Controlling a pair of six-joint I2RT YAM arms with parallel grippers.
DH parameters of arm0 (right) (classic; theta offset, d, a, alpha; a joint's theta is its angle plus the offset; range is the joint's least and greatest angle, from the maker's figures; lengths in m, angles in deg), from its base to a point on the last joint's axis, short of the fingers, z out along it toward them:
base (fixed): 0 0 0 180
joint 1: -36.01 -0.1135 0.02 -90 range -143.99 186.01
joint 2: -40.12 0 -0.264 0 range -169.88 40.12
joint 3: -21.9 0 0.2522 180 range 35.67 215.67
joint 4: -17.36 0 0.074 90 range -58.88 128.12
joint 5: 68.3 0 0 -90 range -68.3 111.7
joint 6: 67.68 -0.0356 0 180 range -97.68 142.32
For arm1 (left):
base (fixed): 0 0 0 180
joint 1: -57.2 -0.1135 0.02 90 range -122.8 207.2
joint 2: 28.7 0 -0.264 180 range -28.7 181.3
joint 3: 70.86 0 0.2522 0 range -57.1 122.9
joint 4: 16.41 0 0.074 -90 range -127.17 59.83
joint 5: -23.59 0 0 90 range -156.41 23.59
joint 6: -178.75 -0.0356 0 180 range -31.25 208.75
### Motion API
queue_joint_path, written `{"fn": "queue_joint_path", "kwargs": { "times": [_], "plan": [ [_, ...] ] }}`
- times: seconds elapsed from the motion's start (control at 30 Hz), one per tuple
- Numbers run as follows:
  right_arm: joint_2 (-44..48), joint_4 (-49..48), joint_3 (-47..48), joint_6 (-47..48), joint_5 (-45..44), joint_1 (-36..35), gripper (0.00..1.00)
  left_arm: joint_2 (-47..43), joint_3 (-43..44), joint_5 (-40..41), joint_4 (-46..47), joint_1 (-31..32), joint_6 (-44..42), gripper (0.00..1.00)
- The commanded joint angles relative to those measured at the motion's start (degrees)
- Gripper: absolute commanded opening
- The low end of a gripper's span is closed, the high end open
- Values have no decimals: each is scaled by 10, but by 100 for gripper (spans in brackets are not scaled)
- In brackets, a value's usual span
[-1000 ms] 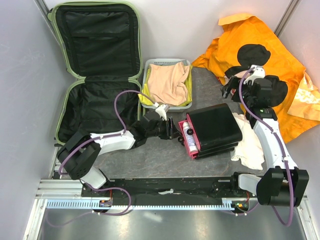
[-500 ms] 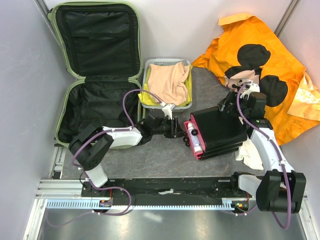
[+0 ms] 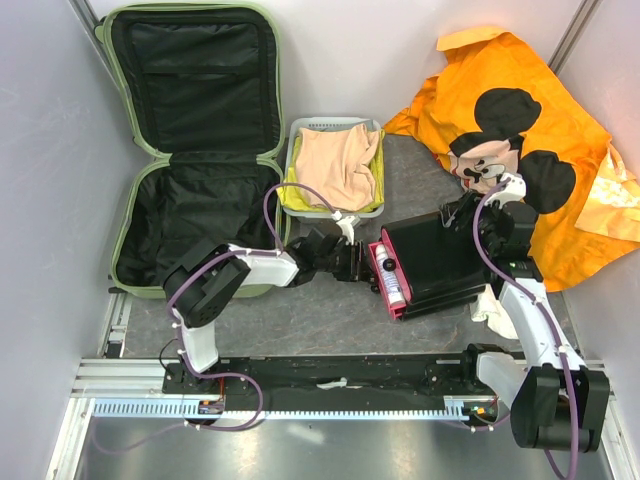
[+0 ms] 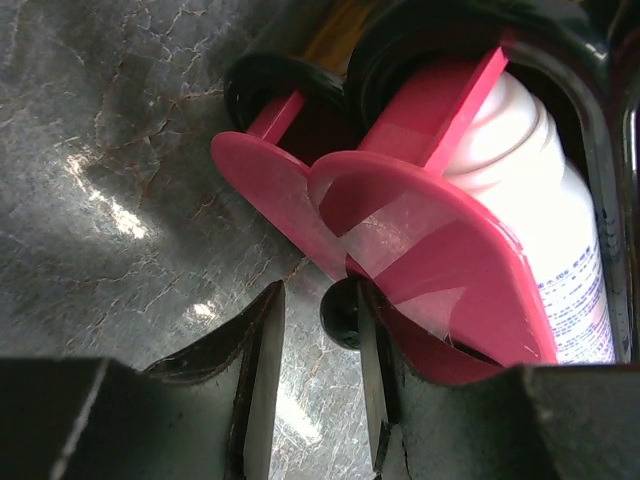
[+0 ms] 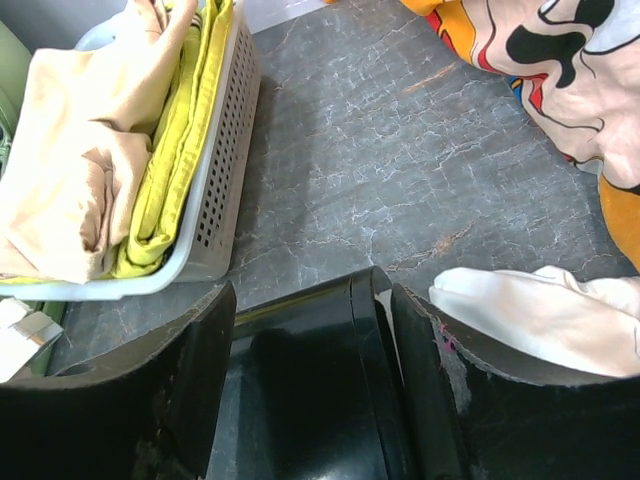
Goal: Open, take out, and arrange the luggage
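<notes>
the luggage is seen lying open and bare at the far left, well apart from the work; attention is given to the black box at centre. the left gripper is set with jaws narrowly apart around the small black knob of the pink drawer, a gap showing on one side. the box's rear corner is straddled by the right gripper; whether it is clamped cannot be told. the knob is best pinched squarely and drawn straight, the box braced against sliding.

Bright even overhead light, glare on table, blurred close-ups
</notes>
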Motion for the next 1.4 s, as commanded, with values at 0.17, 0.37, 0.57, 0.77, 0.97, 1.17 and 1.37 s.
{"fn": "queue_joint_path", "kwargs": {
  "times": [0.17, 0.37, 0.57, 0.77, 0.97, 1.17, 1.37],
  "plan": [
    [16, 125, 9, -40, -18, -32, 85, -70, 22, 24, 30, -21, -31, 57],
    [11, 127, 68, -32, -81, -31, 98, -134, -18, 48, -18, -72, -58, 73],
    [-16, 129, 136, -13, -114, -22, 98, -202, -17, 66, -74, -149, -95, 79],
    [-46, 127, 193, -18, -107, 1, 98, -269, 11, 61, -148, -257, -122, 82],
    [33, 74, 161, -12, -153, 3, 98, -424, 8, 116, -251, -304, -200, 92],
    [105, 14, 85, -8, -233, 3, 98, -525, 2, 183, -343, -303, -260, 98],
    [109, 5, 71, 7, -244, 3, 98, -568, -12, 207, -356, -304, -269, 99]
  ]
}}
